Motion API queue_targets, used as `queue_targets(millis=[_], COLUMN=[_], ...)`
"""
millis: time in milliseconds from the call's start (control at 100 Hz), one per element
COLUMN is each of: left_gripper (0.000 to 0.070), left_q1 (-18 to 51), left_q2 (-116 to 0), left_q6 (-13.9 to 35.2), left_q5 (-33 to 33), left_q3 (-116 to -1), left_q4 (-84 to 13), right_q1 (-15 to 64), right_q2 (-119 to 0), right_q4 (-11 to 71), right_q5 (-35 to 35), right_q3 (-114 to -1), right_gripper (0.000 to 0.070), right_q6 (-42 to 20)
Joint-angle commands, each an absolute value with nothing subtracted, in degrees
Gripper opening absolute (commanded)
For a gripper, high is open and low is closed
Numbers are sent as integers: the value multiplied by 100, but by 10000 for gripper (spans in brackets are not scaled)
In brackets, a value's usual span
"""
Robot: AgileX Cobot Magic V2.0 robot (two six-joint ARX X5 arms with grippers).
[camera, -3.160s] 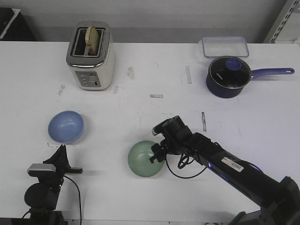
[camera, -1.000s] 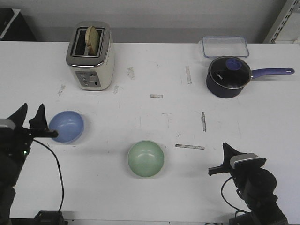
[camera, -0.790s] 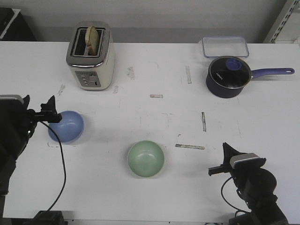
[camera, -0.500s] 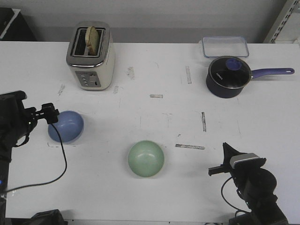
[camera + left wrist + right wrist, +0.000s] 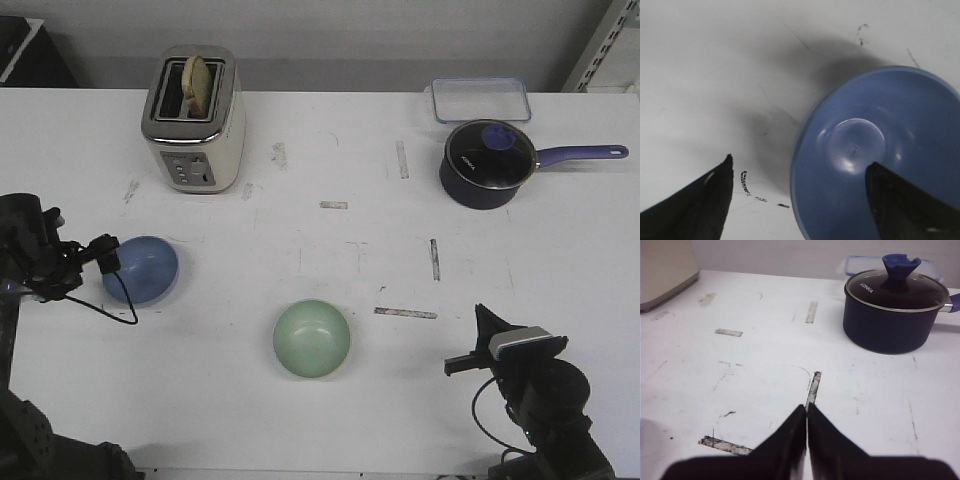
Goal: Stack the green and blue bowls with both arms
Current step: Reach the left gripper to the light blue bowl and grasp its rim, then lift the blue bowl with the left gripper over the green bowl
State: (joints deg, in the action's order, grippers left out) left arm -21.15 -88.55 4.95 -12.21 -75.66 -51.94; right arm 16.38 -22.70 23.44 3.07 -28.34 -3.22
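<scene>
- A white table (image 5: pixel 330 250) carries two small bowls, seen from the front.
- The blue bowl (image 5: pixel 142 269) sits at the left side of the table, upright.
- The left hand (image 5: pixel 104 255) is at the blue bowl's left rim. In the left wrist view its fingers (image 5: pixel 695 200) stand wide apart, one over the bare table and the other over the bowl's inside (image 5: pixel 875 160), so the rim lies between them.
- The green bowl (image 5: pixel 312 338) sits near the table's front edge, around the middle, well apart from the blue one and from both hands.
- The right hand (image 5: pixel 478 340) rests at the near right corner, away from the bowls. Its fingers (image 5: pixel 790 440) are pressed together with nothing between them.
- A cream toaster (image 5: pixel 193 120) with bread in it stands at the far left.
- A dark blue lidded saucepan (image 5: pixel 487 165) stands at the far right, with a clear container (image 5: pixel 480 98) behind it.
</scene>
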Motion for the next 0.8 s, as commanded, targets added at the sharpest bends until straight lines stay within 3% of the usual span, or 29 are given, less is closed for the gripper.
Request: queue_targets(millis=[0,130,210,430,510,790], left_gripper=[484,474,413,134,0,0], left_q1=[-2134,-2123,-2126,-2126,-2126,-2123], left_q2=[-9080,-9404,-9544,-9721,-9723,-9636], left_q6=[412,412,414,412,412,414], left_q5=[-1253,-1253,-1253,-1253,-1253,-1356], left_q3=[-7664,-7664,-7664,-7664,-7664,-7732], left_q4=[-5247,-5186,-5135,-5113,-5120,-5164], right_q1=[1647,1647,1647,1647,1647,1647], right_q2=[-2298,-2298,-2298,-2298,-2298,-2298], right_q4=[2276,2276,2274,2272,2272,2274], right_q5=[298,301,301,301,301,301], right_q3=[-2853,-2853,-2853,-2853,-2853,-2853], right_gripper=[0,0,0,0,0,0], right_q6=[-292,-292,-292,-292,-290,-292])
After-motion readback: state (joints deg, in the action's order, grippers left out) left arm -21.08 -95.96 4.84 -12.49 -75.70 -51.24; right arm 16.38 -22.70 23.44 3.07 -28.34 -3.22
